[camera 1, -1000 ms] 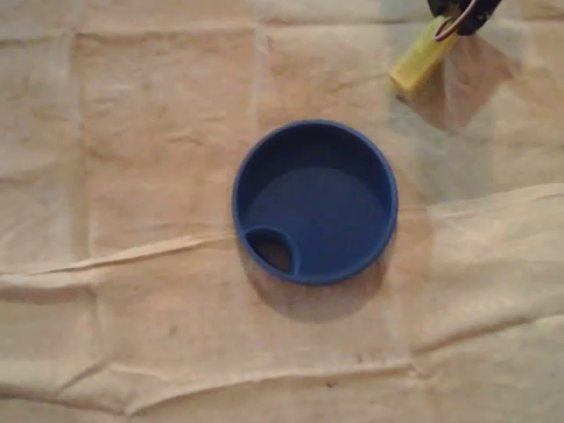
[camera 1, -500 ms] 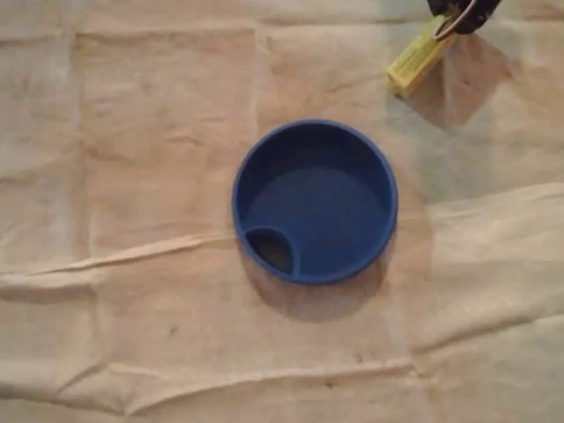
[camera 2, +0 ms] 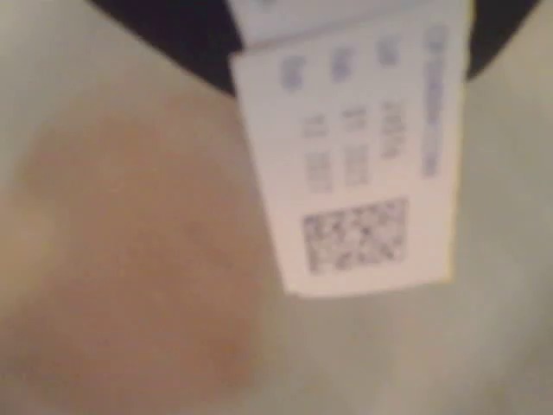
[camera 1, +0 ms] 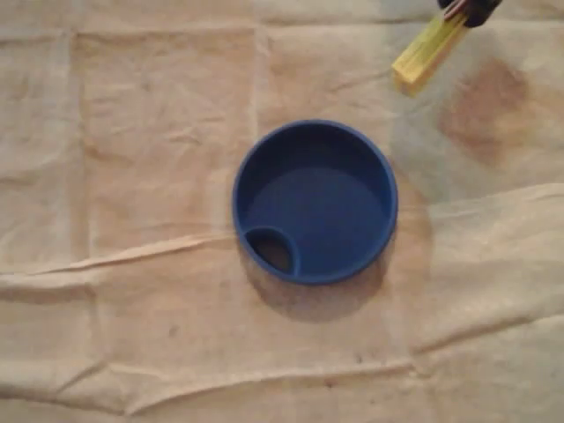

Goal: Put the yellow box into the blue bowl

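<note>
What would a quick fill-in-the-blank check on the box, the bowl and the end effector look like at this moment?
1. In the overhead view, the yellow box is near the top ____ corner, gripped by the end effector.
2. The blue bowl at the middle of the picture is ____, with the box outside its rim.
3. In the wrist view, the face of the box toward the camera is ____ with dark print and a square code.

Missing words: right; empty; white.
</note>
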{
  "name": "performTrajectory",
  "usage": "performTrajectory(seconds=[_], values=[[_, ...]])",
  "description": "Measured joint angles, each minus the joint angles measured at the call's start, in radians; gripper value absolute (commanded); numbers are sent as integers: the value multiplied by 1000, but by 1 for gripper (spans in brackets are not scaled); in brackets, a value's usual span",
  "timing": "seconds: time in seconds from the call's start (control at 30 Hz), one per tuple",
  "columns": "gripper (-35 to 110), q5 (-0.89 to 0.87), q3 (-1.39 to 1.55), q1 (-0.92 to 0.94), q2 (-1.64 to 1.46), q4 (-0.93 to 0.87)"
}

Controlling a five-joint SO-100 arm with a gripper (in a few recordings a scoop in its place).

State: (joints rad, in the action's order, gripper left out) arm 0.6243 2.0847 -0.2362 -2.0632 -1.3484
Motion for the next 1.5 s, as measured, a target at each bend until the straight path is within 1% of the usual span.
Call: performTrajectory(seconds=[0.23, 0.53, 0.87, 1.1, 1.27, 1.5], values=[[0, 0, -153, 0, -2, -74], [0, -52, -354, 0, 20, -77], [0, -75, -657, 133, 368, -83], [0, -75, -957, 227, 634, -92], [0, -75, -1083, 281, 738, -92], [0, -75, -1147, 333, 790, -92]])
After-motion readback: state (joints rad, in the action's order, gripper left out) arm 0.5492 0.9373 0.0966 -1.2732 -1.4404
